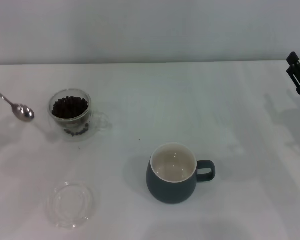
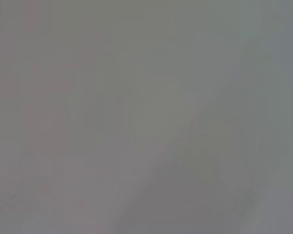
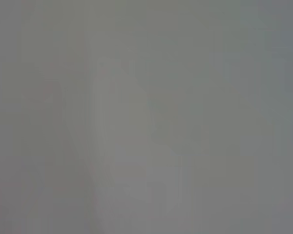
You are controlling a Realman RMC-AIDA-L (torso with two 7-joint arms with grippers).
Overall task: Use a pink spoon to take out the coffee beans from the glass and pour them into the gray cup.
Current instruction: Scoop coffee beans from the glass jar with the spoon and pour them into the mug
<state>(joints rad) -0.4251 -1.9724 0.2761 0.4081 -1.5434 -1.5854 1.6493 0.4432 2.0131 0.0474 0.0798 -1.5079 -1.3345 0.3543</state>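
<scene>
The pink spoon [image 1: 21, 111] shows at the far left of the head view. Only its shiny metal bowl and thin neck are visible; the pink handle runs off the left edge. The bowl looks empty and lies just left of the glass [image 1: 70, 116]. The glass is filled with dark coffee beans [image 1: 69, 106]. The gray cup [image 1: 172, 174] stands in the front middle, its cream inside empty and its handle pointing right. My left gripper is out of view. My right gripper [image 1: 299, 75] shows as a black part at the right edge, far from the cup.
A shallow clear glass dish [image 1: 70, 204] lies at the front left, in front of the glass. The white table [image 1: 190, 105] runs back to a pale wall. Both wrist views show only a blank grey surface.
</scene>
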